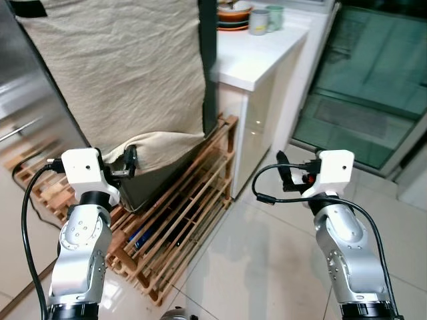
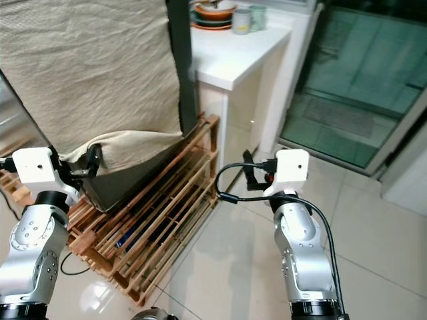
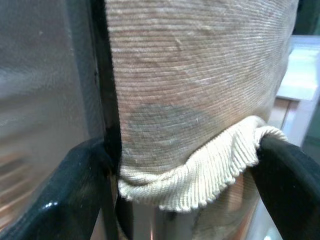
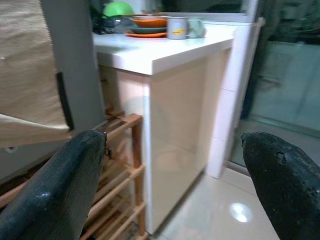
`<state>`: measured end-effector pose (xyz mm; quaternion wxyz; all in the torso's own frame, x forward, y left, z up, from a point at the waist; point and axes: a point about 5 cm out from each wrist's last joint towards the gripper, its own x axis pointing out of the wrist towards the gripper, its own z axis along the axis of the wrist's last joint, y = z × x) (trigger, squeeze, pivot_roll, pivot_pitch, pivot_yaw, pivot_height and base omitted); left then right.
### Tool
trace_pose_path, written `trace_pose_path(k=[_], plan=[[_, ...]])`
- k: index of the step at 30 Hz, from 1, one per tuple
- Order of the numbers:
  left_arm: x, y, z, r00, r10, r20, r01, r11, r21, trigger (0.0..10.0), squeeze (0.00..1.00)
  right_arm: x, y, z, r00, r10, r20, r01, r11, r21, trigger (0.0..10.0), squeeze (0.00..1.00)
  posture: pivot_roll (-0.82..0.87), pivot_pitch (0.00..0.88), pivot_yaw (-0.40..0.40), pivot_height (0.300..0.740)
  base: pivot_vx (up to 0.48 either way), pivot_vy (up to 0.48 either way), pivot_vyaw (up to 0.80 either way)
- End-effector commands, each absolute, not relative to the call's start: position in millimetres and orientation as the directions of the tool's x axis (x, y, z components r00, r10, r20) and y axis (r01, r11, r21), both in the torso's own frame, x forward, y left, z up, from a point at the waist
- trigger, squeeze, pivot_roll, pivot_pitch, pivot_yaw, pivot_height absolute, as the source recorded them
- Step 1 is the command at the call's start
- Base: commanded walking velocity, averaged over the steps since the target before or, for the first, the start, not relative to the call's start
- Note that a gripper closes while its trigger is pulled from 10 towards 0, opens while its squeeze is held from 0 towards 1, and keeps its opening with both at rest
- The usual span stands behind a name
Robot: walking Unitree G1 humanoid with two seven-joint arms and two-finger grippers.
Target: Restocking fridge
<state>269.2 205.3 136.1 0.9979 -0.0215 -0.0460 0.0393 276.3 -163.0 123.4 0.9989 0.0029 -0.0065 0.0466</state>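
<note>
**Left wrist view: our gripper is closing in on the fridge's cloth cover**

Left wrist view is putting us right at the lower hem of the beige cloth cover (image 3: 200, 100) draped over the fridge (image 1: 30, 100), with our left gripper (image 1: 129, 162) spread wide and its two black fingers (image 3: 75, 190) straddling the ribbed, bunched edge without yet pinching it. We are standing before the fridge, which is rising at our left on a slatted wooden pallet (image 1: 180, 220); its steel front is showing beside the cloth, and a dark door edge (image 3: 107, 100) is running down just beside the hem. We are judging this as the opening step of restocking: getting the cover or door out of the way before anything goes in. The next move is calling for the left fingers to close on the hem, or to shift onto the door edge, and pull outward.

Our right gripper (image 2: 257, 175) is hovering wide open and empty over the tiled floor (image 1: 267, 267), facing the white counter (image 1: 260, 57), where stacked plates (image 1: 233, 19) and two mugs (image 1: 265, 19) are sitting at the far end.

The cover is looking coarse-woven, wrinkled and loose, so it is likely to slip or bunch when tugged.
</note>
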Motion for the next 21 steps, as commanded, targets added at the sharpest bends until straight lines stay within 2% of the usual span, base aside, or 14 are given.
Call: trace_pose_path(k=[1,7,8,10,15,17,21], plan=[[272.4,182.4,156.0,0.985,-0.05,0.167,0.058,0.997,-0.041,10.0,0.0,276.2,-161.7,123.0,0.995,0.094,0.021,-0.094,0.996,0.003,10.0,0.0,-0.02,0.0,0.034,0.74,0.0,0.0,0.0],[260.7,188.2,129.1,0.997,-0.07,0.023,0.07,0.997,-0.044,10.0,0.0,275.6,-157.8,119.2,0.993,0.121,0.012,-0.121,0.993,-0.007,10.0,0.0,-0.01,0.0,0.031,0.74,0.0,0.0,0.0],[255.6,191.8,112.6,0.995,-0.076,-0.06,0.073,0.996,-0.047,10.0,0.0,275.2,-155.9,117.6,0.991,0.133,0.006,-0.133,0.991,-0.003,10.0,0.0,-0.01,0.0,0.027,0.74,0.0,0.0,0.0],[254.1,193.1,108.4,0.994,-0.075,-0.081,0.071,0.996,-0.046,10.0,0.0,275.2,-155.5,117.3,0.991,0.136,0.004,-0.136,0.991,-0.001,10.0,0.0,-0.01,0.0,0.026,0.74,0.0,0.0,0.0],[237.6,192.2,54.9,0.902,-0.126,-0.412,0.121,0.992,-0.039,10.0,0.0,277.2,-153.3,116.4,0.988,0.155,-0.001,-0.155,0.988,0.005,10.0,0.0,-0.01,0.0,0.023,0.74,0.0,0.0,0.0],[233.8,194.2,44.1,0.876,-0.117,-0.469,0.111,0.993,-0.04,10.0,0.0,277.6,-153.0,116.5,0.987,0.159,0.0,-0.159,0.987,0.004,10.0,0.0,-0.01,0.0,0.02,0.74,0.0,0.0,0.0],[234.6,197.1,40.4,0.867,-0.112,-0.485,0.114,0.993,-0.024,10.0,0.0,278.3,-153.8,116.8,0.987,0.161,0.0,-0.161,0.987,0.003,10.0,0.0,-0.01,0.0,0.017,0.74,0.0,0.0,0.0]])
